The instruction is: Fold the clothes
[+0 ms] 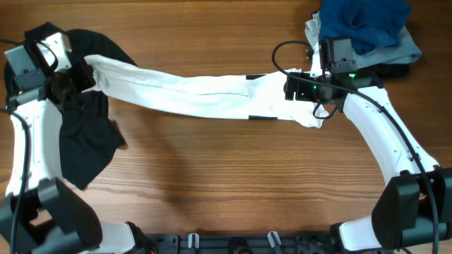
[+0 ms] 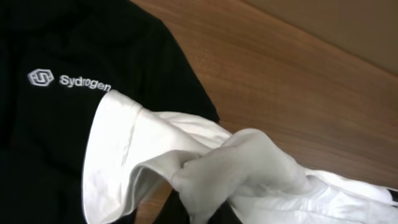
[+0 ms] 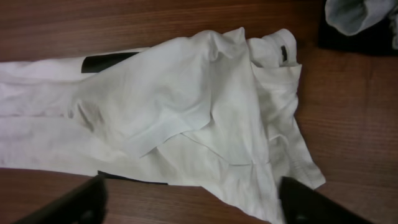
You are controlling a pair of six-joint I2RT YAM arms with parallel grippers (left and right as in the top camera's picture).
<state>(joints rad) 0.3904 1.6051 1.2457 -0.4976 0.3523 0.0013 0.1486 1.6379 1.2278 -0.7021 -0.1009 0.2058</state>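
The white T-shirt (image 1: 205, 95) lies stretched in a long band across the table, with black print edges showing at its right part. My left gripper (image 1: 83, 74) is shut on the shirt's bunched left end and holds it over the black shirt. In the left wrist view the white fabric (image 2: 249, 162) is pinched between the dark fingers (image 2: 205, 210). My right gripper (image 1: 291, 88) hovers over the shirt's right end. In the right wrist view its fingers (image 3: 196, 205) are wide apart and empty above the crumpled white cloth (image 3: 186, 112).
A black shirt with a small white logo (image 1: 85, 141) lies at the left under the left arm and also shows in the left wrist view (image 2: 62, 62). Blue and pale grey garments (image 1: 364, 28) are piled at the back right, partly seen in the right wrist view (image 3: 354, 15).
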